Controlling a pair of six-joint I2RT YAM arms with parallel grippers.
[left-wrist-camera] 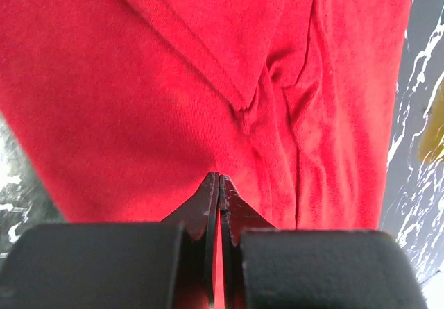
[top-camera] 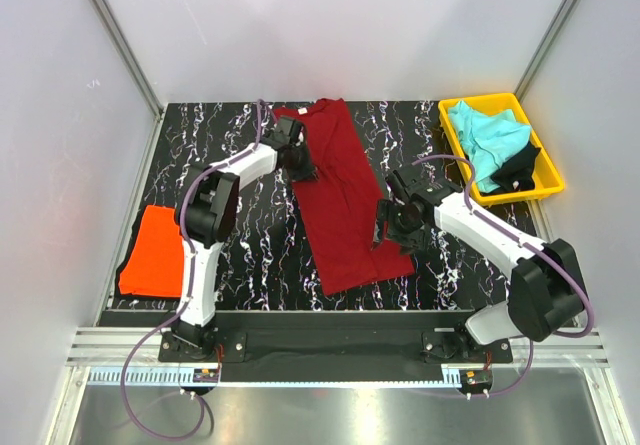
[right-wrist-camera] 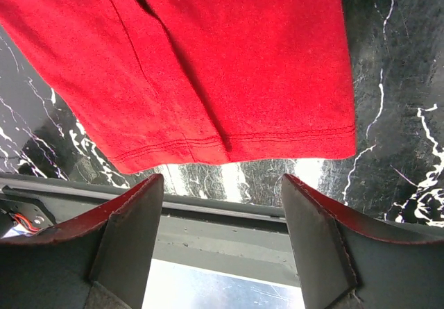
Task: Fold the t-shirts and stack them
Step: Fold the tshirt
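On the table (top-camera: 258, 257), centre of the top view, the dark red t-shirt (top-camera: 345, 205) lies as one long narrow strip. It runs from 12 o'clock down toward 6, tilted a little, collar end far and hem end near. The sides look folded in; in the right wrist view the hem shows two layers.

The left gripper (left-wrist-camera: 219, 178) is over the strip's 10 o'clock side, up near the shoulder end. Its claw is pinched fully together, the tips are above the red cloth and wrinkles run past to their right, so I read it as holding nothing.

The right gripper (right-wrist-camera: 222, 180) is at the strip's 5 o'clock corner by the hem. Its claw is spread wide with nothing between the fingers, and the hem lies just beyond the tips, not touching them.

An orange t-shirt (top-camera: 153, 252) sits at 8 o'clock on the table's left edge, flat and compact. It looks done and is probably the stack base, well apart from the red one. A yellow tray (top-camera: 480, 99) at 2 o'clock holds a crumpled turquoise t-shirt (top-camera: 485, 135) with a black t-shirt (top-camera: 520, 163) beside it; both are unfolded.

Progress, as a judgement: roughly a third of the way.
- One shirt is folded.
- The red one is mid-fold, with the lengthwise folds in and the end-to-end fold not yet made. The grippers sit at opposite ends, which suits that fold once both grip the cloth.
- Left to do — finish the red shirt, put it on the orange one, then fold and stack the two shirts from the tray.
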